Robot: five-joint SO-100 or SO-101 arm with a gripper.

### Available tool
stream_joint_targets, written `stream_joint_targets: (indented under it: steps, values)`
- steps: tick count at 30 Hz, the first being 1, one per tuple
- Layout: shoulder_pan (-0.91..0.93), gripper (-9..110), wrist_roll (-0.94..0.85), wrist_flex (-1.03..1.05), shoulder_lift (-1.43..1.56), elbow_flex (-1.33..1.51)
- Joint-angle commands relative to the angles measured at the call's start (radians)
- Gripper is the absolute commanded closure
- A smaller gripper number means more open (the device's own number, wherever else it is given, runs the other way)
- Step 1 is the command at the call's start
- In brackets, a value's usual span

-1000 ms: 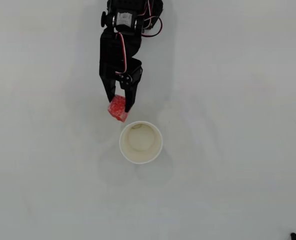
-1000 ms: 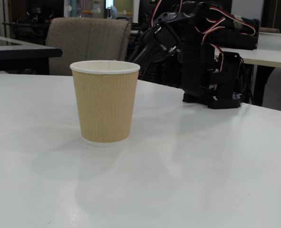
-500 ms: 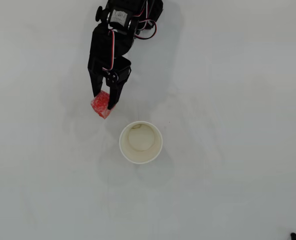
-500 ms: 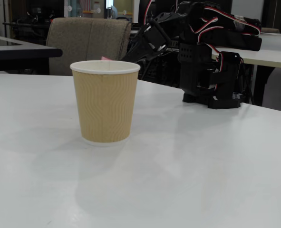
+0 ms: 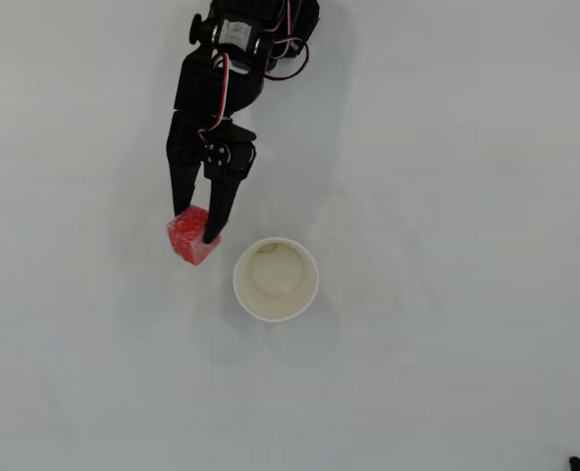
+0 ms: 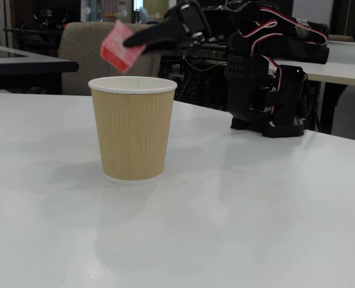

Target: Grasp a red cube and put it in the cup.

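**Cube held aloft beside the cup, release not yet due**

The white table is seen bare apart from the arm and the task's things. The cup stands upright near the middle of the overhead view; in the fixed view its outer wall is shown as tan and ribbed under a white rolled rim. The gripper is closed narrowly on the red cube, which is pinched between the two black fingers and carried above rim height, as the fixed view makes plain.

From overhead the cube lies at about ten o'clock of the cup's mouth, just outside the rim. The carry step is judged to be in hand. A short shift toward four o'clock is called for next, so that the cube is centred over the mouth before the fingers are parted.

No brand, label or writing can be read anywhere.
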Motion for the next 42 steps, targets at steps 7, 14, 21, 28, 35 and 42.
stream_joint_targets:
  steps: [7,14,21,28,35,42]
  values:
    - [-0.120,100,0.012,-0.032,-0.187,-0.255]
    - [-0.222,100,0.006,0.064,-0.373,-0.411]
    - [-0.310,100,0.011,0.129,-0.495,-0.489]
    - [-0.337,100,0.011,0.133,-0.604,-0.561]
    - [-0.345,100,0.011,0.114,-0.629,-0.578]
    - [-0.339,100,0.011,0.086,-0.626,-0.578]
